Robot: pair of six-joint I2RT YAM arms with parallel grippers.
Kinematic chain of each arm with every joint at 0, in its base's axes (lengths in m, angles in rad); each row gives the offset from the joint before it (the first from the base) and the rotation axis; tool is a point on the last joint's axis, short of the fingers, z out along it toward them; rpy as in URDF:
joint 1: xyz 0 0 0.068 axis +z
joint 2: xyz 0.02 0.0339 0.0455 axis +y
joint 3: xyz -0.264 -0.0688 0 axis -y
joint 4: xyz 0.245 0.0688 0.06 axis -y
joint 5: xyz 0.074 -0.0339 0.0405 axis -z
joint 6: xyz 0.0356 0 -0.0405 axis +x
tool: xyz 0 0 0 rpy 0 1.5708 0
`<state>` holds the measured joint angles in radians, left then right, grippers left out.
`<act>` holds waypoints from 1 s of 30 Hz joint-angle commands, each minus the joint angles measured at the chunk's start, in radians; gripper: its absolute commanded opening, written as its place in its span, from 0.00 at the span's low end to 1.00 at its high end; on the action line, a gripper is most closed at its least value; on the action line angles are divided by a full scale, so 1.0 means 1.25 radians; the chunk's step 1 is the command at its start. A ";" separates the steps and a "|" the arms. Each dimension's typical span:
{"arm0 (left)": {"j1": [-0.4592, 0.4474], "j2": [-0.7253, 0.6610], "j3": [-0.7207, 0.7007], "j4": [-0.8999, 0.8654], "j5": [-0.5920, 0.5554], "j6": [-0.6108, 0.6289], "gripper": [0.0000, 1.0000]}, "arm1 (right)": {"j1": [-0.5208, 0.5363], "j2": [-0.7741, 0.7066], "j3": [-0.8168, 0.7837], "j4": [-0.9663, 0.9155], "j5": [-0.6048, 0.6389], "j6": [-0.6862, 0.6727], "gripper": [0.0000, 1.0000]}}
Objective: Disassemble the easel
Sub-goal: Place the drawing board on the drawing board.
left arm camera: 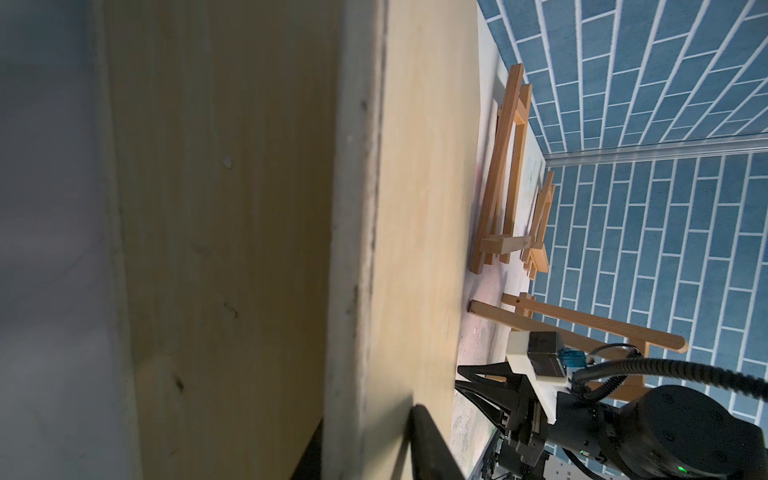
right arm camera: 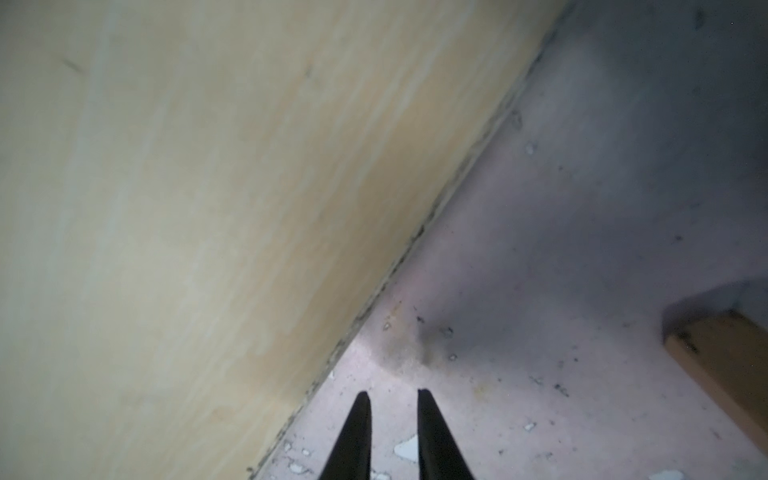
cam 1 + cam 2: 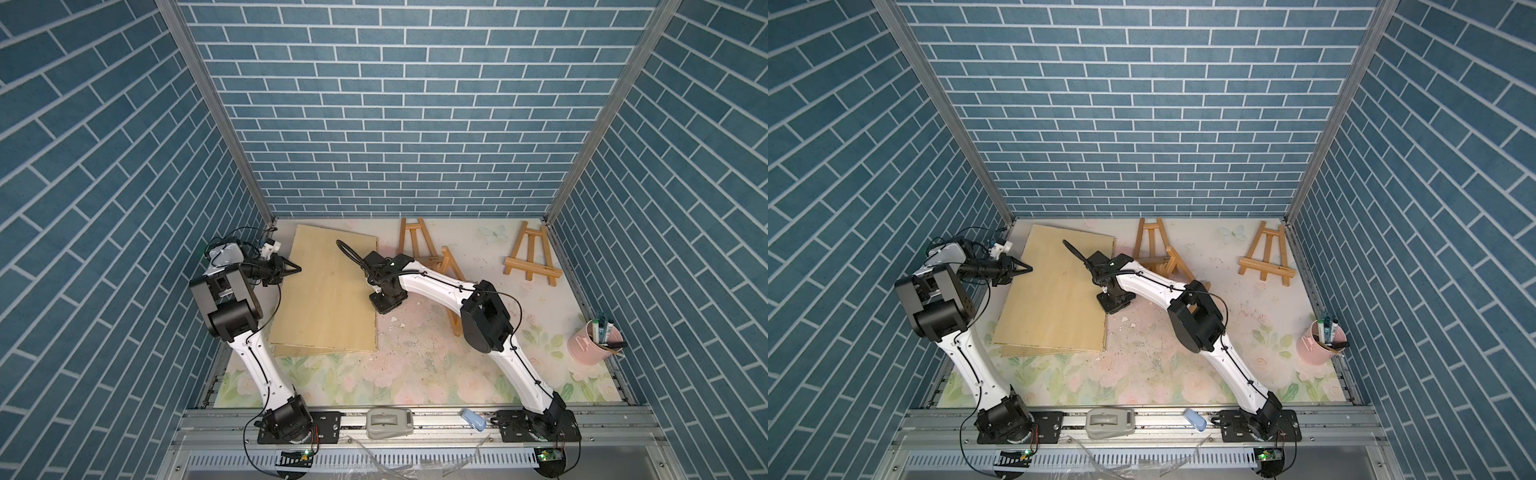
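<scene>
Well to right of right pincer [image 2: 392, 397]: pink bucket [image 3: 582, 353], stuffed with markers [image 3: 601, 330]. That pincer narrow, nothing held. On left pincer [image 3: 298, 269]: slightly parted, astride board [image 3: 328, 299] edge.

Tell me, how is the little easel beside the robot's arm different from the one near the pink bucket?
The arm-side easel sticks up off the table; the bucket-side easel lies flat on it. The right arm hides part of the arm-side easel; the bucket-side easel shows whole. Both are pale wooden A-shaped frames.
</scene>
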<state>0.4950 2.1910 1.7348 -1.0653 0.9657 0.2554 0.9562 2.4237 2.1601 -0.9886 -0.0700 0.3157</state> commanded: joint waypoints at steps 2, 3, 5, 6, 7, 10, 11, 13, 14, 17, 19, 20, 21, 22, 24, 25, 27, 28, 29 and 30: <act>0.004 0.012 0.025 -0.038 -0.114 -0.010 0.30 | -0.008 0.017 0.032 -0.031 -0.034 0.008 0.22; 0.004 0.015 0.026 -0.041 -0.125 -0.011 0.30 | -0.010 0.018 0.032 -0.031 -0.037 0.009 0.22; 0.005 0.024 0.028 -0.043 -0.140 -0.013 0.31 | -0.010 0.023 0.032 -0.030 -0.039 0.011 0.22; 0.005 0.029 0.029 -0.044 -0.145 -0.013 0.31 | -0.012 0.025 0.033 -0.030 -0.041 0.011 0.22; 0.004 0.032 0.029 -0.045 -0.155 -0.013 0.31 | -0.013 0.028 0.032 -0.029 -0.043 0.012 0.22; 0.003 0.043 0.030 -0.049 -0.179 -0.014 0.31 | -0.014 0.034 0.034 -0.026 -0.053 0.013 0.22; 0.003 0.044 0.030 -0.049 -0.192 -0.015 0.31 | -0.014 0.036 0.035 -0.026 -0.054 0.013 0.22; 0.003 0.046 0.031 -0.051 -0.217 -0.016 0.32 | -0.014 0.037 0.036 -0.027 -0.057 0.013 0.22; 0.003 0.046 0.031 -0.052 -0.232 -0.019 0.42 | -0.014 0.039 0.037 -0.028 -0.058 0.013 0.22; 0.003 0.047 0.031 -0.053 -0.263 -0.025 0.58 | -0.015 0.038 0.038 -0.028 -0.059 0.013 0.22; 0.003 0.051 0.033 -0.052 -0.264 -0.029 0.58 | -0.016 0.039 0.038 -0.028 -0.060 0.011 0.22; 0.002 0.052 0.034 -0.053 -0.266 -0.030 0.58 | -0.016 0.040 0.039 -0.028 -0.061 0.011 0.22; 0.002 0.052 0.034 -0.051 -0.269 -0.031 0.58 | -0.017 0.040 0.039 -0.028 -0.061 0.011 0.22; 0.002 0.049 0.033 -0.049 -0.275 -0.033 0.57 | -0.018 0.040 0.039 -0.029 -0.061 0.011 0.22; 0.003 0.036 0.032 -0.044 -0.285 -0.037 0.57 | -0.018 0.040 0.039 -0.030 -0.060 0.011 0.22; 0.004 0.024 0.032 -0.042 -0.289 -0.040 0.57 | -0.018 0.040 0.037 -0.031 -0.059 0.011 0.22; 0.003 -0.007 0.036 -0.041 -0.302 -0.049 0.57 | -0.019 0.038 0.038 -0.033 -0.055 0.011 0.22; 0.004 -0.022 0.036 -0.040 -0.311 -0.054 0.57 | -0.019 0.038 0.037 -0.034 -0.054 0.011 0.22; 0.004 -0.042 0.034 -0.038 -0.327 -0.064 0.56 | -0.019 0.036 0.037 -0.036 -0.050 0.012 0.22; 0.005 -0.063 0.028 -0.032 -0.343 -0.072 0.56 | -0.019 0.034 0.034 -0.038 -0.047 0.013 0.22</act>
<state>0.4992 2.2116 1.7649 -1.1015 0.5983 0.1928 0.9360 2.4592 2.1838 -0.9962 -0.1345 0.3164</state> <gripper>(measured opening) 0.560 0.220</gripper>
